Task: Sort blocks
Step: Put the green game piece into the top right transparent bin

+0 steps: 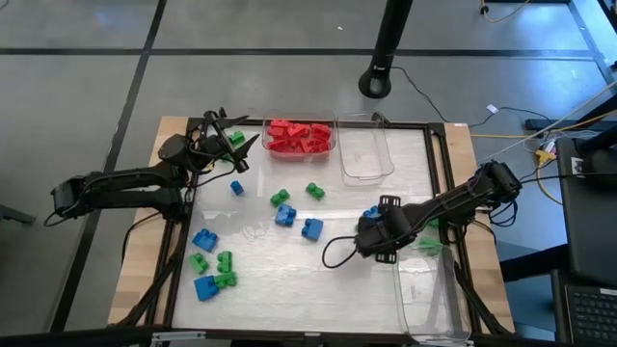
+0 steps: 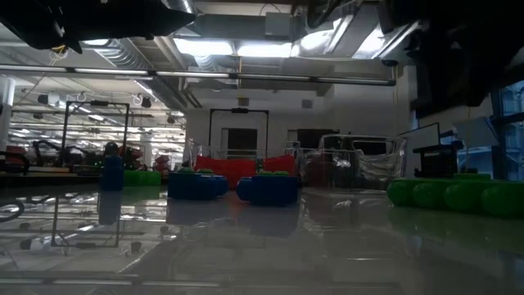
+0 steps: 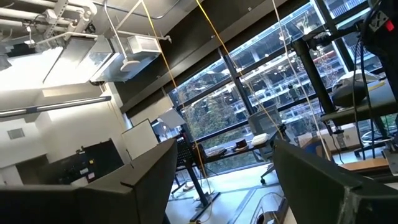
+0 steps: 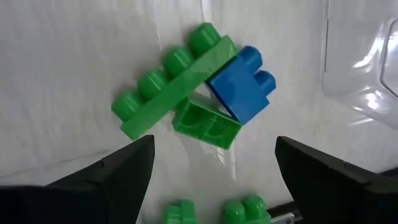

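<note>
two bins (image 1: 366,149) are sitting at the table's 12 o'clock edge: one is holding all the red blocks (image 1: 299,136), the one beside it is showing nothing inside; a third clear bin (image 1: 429,294) is lying at about 4 o'clock, also looking unfilled. reds are looking done, so the sort is moving on to green and blue. loose blocks are lying scattered from the table's centre out to 8 o'clock: a blue pair (image 1: 297,222) near centre, green ones (image 1: 314,191) just toward 12 from them, a mixed green/blue cluster (image 1: 210,270) at 8 o'clock. the right gripper (image 1: 371,236) is hovering at roughly 4 o'clock from centre, jaws standing wide, holding nothing; its wrist view is looking down on a long green brick (image 4: 171,87) leaning against a blue block (image 4: 242,84) with a small green piece (image 4: 208,124) tucked under them, all touching. the next move is calling for picking one colour off that pile without dragging the others, probably the blue one since it is sitting at the edge. the left gripper (image 1: 231,145) is waiting at 11 o'clock beside the red bin, pointing out at the room, fingers parted, carrying nothing i can see. no brands, labels or readable writing are showing anywhere.
</note>
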Controlling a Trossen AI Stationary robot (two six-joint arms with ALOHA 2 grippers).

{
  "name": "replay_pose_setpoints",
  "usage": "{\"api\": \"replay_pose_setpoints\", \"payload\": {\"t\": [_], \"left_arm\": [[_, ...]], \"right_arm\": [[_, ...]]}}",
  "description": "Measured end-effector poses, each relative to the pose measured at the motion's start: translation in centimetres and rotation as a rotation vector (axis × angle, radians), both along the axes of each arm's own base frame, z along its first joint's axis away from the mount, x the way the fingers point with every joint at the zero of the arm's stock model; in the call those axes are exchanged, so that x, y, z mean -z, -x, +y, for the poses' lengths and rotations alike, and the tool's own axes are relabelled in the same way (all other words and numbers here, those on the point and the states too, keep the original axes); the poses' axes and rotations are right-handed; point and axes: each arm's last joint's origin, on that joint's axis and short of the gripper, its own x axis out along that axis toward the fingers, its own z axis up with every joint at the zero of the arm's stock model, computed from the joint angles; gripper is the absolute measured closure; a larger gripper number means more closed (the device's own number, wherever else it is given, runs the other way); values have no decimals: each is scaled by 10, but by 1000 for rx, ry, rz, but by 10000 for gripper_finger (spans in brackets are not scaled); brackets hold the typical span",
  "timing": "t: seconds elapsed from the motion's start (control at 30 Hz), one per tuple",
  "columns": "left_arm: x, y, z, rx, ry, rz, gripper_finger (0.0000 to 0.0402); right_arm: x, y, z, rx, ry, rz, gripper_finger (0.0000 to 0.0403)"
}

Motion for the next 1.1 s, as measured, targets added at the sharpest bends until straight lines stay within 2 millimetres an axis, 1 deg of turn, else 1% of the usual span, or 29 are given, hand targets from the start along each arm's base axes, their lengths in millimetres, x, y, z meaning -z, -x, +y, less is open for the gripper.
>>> {"api": "replay_pose_setpoints", "payload": {"t": [0.13,0.23,0.4,0.5,0.63,0.8,1.0,1.1], "left_arm": [[0,0,0,0,-1,1,149],[0,0,0,0,0,2,149],[0,0,0,0,-1,1,149],[0,0,0,0,-1,1,149],[0,0,0,0,-1,0,149],[0,0,0,0,-1,0,149],[0,0,0,0,-1,0,149],[0,0,0,0,-1,1,149]], "right_arm": [[12,1,-5,39,-9,10,69],[25,3,-10,73,-51,45,83],[46,5,-14,85,-107,60,151],[54,10,-16,74,-93,95,190],[62,16,-19,93,-72,120,222],[71,15,-25,141,-77,99,232],[67,12,-40,193,-94,84,233],[66,11,-43,207,-105,81,233]]}}
